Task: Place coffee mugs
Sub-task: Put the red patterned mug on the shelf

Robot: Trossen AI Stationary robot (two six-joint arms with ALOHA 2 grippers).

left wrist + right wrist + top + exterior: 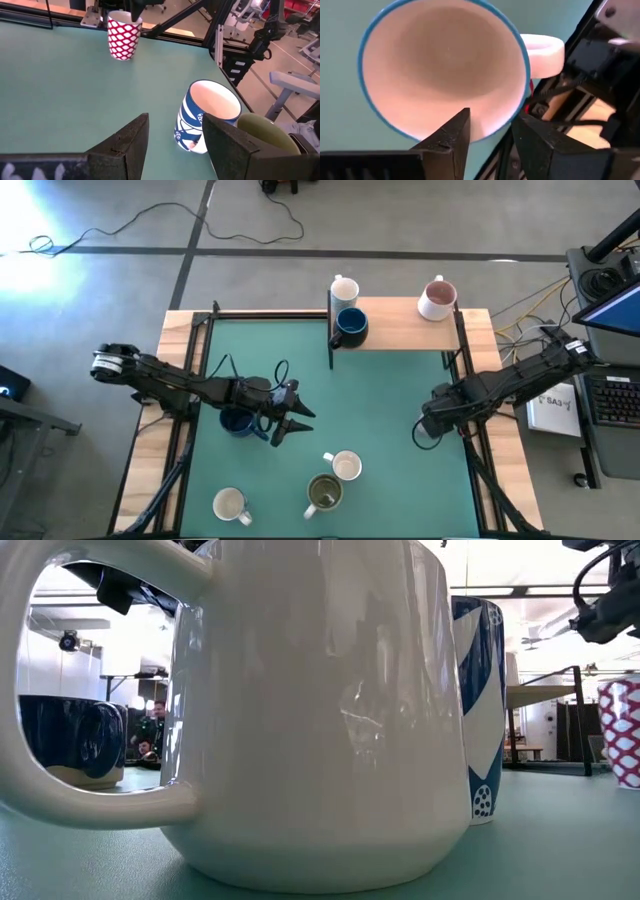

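Note:
On the green mat stand a navy mug (237, 421) under my left arm, a blue-and-white patterned mug (345, 467) (205, 117), an olive green mug (323, 493) (265, 135) and a white mug (230, 505) (300, 710). My left gripper (289, 422) (172, 142) is open, just past the navy mug, its fingers towards the patterned mug. My right gripper (428, 428) (490, 135) is open and hovers over a red-patterned, blue-rimmed mug (122, 35) (445, 65) near the mat's right edge. In the low view its fingers (600, 605) are out of sight.
A wooden shelf (400, 335) at the far edge carries a white mug (343, 288), a navy mug (350, 328) and a white mug with a pink inside (438, 298). Black frame rails (465, 380) run along the mat's sides. A person (150, 730) sits in the room behind.

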